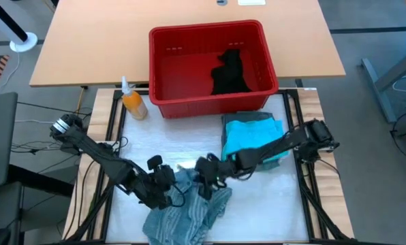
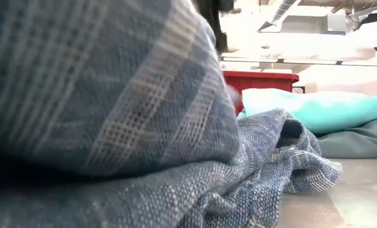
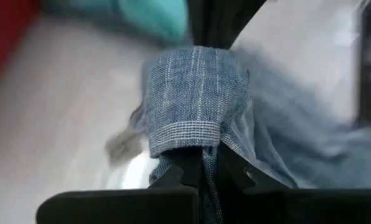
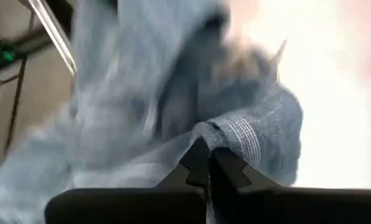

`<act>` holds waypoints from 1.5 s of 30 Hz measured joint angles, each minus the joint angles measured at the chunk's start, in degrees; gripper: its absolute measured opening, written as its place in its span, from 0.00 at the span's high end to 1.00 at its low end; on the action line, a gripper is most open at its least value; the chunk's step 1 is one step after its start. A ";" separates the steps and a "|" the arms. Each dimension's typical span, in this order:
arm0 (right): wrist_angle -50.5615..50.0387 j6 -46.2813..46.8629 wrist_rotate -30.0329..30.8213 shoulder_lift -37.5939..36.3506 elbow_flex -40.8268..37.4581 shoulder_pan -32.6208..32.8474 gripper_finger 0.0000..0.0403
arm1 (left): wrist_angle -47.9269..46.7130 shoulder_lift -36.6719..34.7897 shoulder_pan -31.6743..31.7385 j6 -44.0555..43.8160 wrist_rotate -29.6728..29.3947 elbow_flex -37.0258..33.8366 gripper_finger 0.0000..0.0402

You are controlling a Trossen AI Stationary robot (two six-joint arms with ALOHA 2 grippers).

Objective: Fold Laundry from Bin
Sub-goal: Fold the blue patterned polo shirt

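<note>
Though blurred overhead, pinched shirt (image 3: pixel 195 99) close-up.

- In the low view, the shirt (image 2: pixel 112 114) fills most of what we see and hides both grippers.
- We see only a strip of the bin (image 2: pixel 259 81) behind it.
- From above, the shirt runs off the bottom edge.
- We cannot tell what the black cloth (image 1: pixel 229 71) in the bin is.
- The right wrist view is blurry.
</note>
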 joint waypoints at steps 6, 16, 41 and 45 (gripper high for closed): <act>-9.89 -20.27 11.07 -5.38 20.39 -2.84 0.96 | -1.24 -10.33 0.50 15.71 -16.59 12.26 1.00; -5.43 -37.94 12.33 -4.89 46.97 -10.94 0.96 | 6.18 -14.75 6.62 47.76 -21.07 34.23 1.00; -30.18 -4.28 0.71 5.68 22.09 14.59 0.96 | -2.50 -4.31 -3.10 4.48 16.00 0.17 1.00; -18.79 -0.22 -5.09 2.71 12.09 13.79 0.96 | 1.29 -4.26 -3.10 0.54 15.13 -2.20 1.00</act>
